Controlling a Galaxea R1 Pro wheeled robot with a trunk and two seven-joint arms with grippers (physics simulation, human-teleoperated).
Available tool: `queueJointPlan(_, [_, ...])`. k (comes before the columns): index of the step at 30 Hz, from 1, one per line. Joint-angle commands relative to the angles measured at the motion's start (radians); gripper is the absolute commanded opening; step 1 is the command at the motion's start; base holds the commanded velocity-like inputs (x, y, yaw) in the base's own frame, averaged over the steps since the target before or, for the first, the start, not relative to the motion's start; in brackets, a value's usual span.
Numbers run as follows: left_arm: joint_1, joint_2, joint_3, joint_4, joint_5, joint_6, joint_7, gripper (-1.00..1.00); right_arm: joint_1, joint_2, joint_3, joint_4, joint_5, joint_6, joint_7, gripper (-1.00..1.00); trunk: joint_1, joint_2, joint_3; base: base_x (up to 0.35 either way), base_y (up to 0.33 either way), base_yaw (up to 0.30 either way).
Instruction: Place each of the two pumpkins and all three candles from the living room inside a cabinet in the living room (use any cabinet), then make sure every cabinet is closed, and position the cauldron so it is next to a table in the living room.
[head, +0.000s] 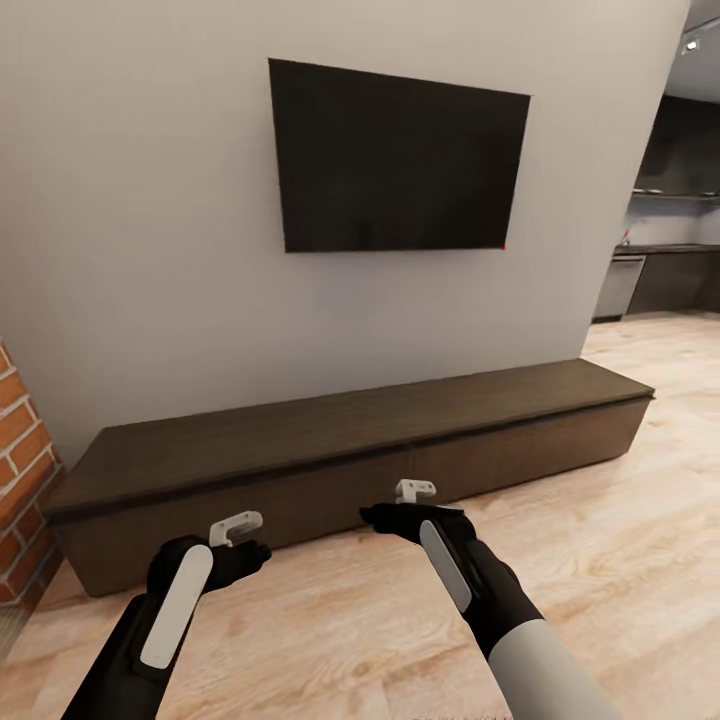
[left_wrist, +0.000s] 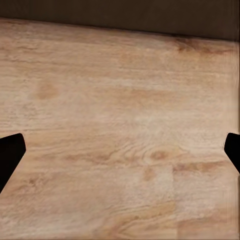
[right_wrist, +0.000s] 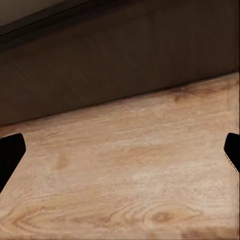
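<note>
**Entry: both grippers held empty before the closed cabinet**

Left gripper (head: 237, 527): being held low over the wooden floor (head: 400, 620), just short of the cabinet's front face, toward its left end. The fingers (left_wrist: 10, 159) are being shown at opposite edges of the left wrist view with bare floorboards between them; the jaws are being kept wide and nothing is being carried.

Right gripper (head: 415, 491): being held level with the left one, near the middle of the cabinet's front face. The fingers (right_wrist: 11, 154) are likewise being shown far apart in the right wrist view, with floor and the dark front panel beyond; wide, empty.

Reason for the pose (judged): both arms are being held still in a ready pose, probably while the robot is being turned and driven past the cabinet.

Cabinet (head: 350, 440): the long, low, dark-brown unit is being seen standing against the grey wall (head: 140, 250), beneath a wall-mounted television (head: 395, 160). Its drawer fronts are being seen flush and closed; its contents cannot be told. Nothing is being seen resting on its top.

Surroundings: a brick surface (head: 20, 470) is being seen by the cabinet's left end; a kitchen area (head: 670, 250) is being seen past its right end.

Task standing (judged): the cabinet has yet to be opened and loaded.
</note>
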Motion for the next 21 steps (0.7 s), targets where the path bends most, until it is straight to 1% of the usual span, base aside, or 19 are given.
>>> queueJointPlan(1, [0.000,0.000,0.000,-0.001,0.010,0.002,0.011,1.00,-0.001,0.000,0.001,-0.001,-0.007,0.003,-0.005,1.00,0.000,0.000,-0.001,0.000,0.000,-0.280])
queueJointPlan(12, [0.000,0.002,-0.009,-0.003,0.009,0.002,0.011,1.00,-0.001,0.000,0.001,0.001,-0.008,0.003,-0.005,1.00,0.000,0.000,0.004,0.000,-0.006,-0.280])
queueJointPlan(17, [0.000,0.002,-0.012,-0.003,0.005,0.002,0.011,1.00,-0.001,0.000,0.001,0.002,-0.008,0.003,-0.005,1.00,0.000,0.000,0.006,0.006,-0.090,-0.280])
queueJointPlan(21, [0.001,0.002,-0.014,-0.018,0.000,0.002,0.011,1.00,-0.001,0.000,0.001,0.003,-0.008,0.003,-0.005,1.00,0.000,0.000,0.007,0.108,-0.142,-0.280])
